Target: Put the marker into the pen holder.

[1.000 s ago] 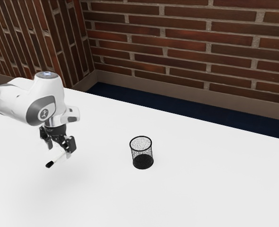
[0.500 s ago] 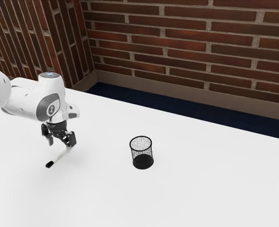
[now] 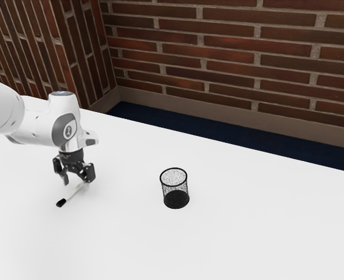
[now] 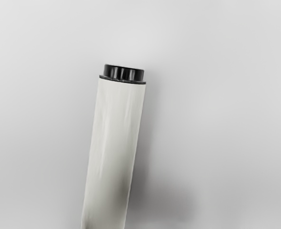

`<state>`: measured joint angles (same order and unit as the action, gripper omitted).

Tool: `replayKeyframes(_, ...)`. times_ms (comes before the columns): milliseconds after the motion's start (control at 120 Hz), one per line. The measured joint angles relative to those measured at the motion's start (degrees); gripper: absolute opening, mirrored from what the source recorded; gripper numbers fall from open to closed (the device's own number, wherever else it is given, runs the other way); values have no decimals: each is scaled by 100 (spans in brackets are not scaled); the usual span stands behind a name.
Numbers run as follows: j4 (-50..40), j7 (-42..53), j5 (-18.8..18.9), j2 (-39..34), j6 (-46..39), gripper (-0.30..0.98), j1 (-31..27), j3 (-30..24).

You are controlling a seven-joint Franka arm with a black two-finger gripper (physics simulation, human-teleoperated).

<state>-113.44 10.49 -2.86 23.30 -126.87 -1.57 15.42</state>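
Gripper standing wide over the marker's pale end, pen holder waiting across the bench

The pen holder [image 3: 185, 192], a round black mesh cup, is standing upright on the white bench [image 3: 253, 227], its open mouth facing up and its dark base showing through the mesh. The marker [image 3: 73, 193] is lying outside it, on the bench toward the exterior view's left, with its black cap pointing away from the gripper [image 3: 77, 181]. The fingers are standing wide apart, just above the barrel's other end; whether either is touching it, I cannot tell. The wrist view is showing that end close up, a ridged black plug on the pale barrel.

The bench's far edge is running behind everything, with the dark blue floor [image 3: 218, 137] and the brick wall [image 3: 248, 46] beyond. Marker and pen holder are both resting well in from that edge, and a broad stretch of bare bench is lying between them.
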Motion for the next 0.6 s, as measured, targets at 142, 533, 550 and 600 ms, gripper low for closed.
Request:
replayKeyframes(142,270,52,-26,216,-4,55,-36,-4)
replayKeyframes(533,268,196,-49,290,-416,34,-80,-22)
replayKeyframes(550,268,201,-49,294,-423,34,-80,-25)
replayKeyframes(600,268,213,-49,311,-442,31,-80,-28)
